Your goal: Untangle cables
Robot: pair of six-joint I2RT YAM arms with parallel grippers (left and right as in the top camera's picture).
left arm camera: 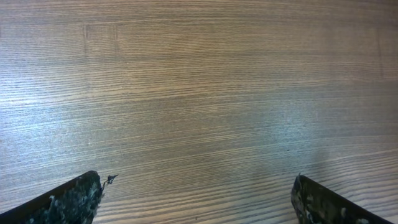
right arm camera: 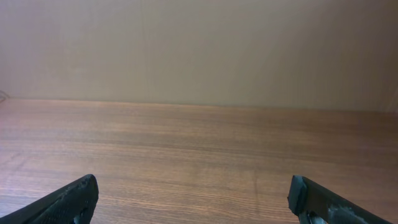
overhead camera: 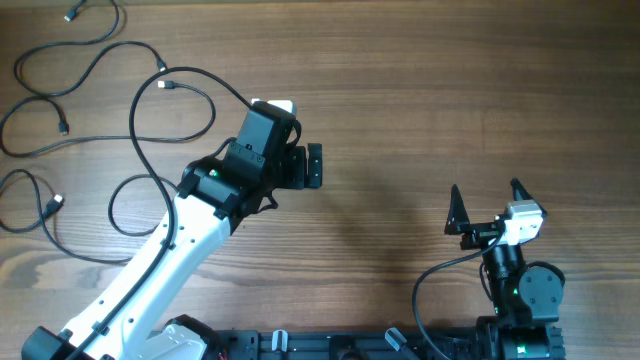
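The cables lie as loose, wavy black strands across the left part of the table in the overhead view. One plug end (overhead camera: 167, 86) lies near the top left and another (overhead camera: 55, 201) near the left edge. My left gripper (overhead camera: 303, 150) hovers over bare wood to the right of the strands, clear of them. Its jaws stand wide open, and in the left wrist view the left gripper (left arm camera: 196, 182) has only wood grain between its fingers. My right gripper (overhead camera: 487, 200) is raised at the right, far from the cables. It is open and empty, as the right gripper (right arm camera: 193, 182) also shows in its wrist view.
The left arm (overhead camera: 150, 270) slants from the bottom left toward the table's middle, crossing over part of one strand. A thicker black wire (overhead camera: 425, 280) curves beside the right arm's base. A plain wall (right arm camera: 199, 50) rises behind the far table edge.
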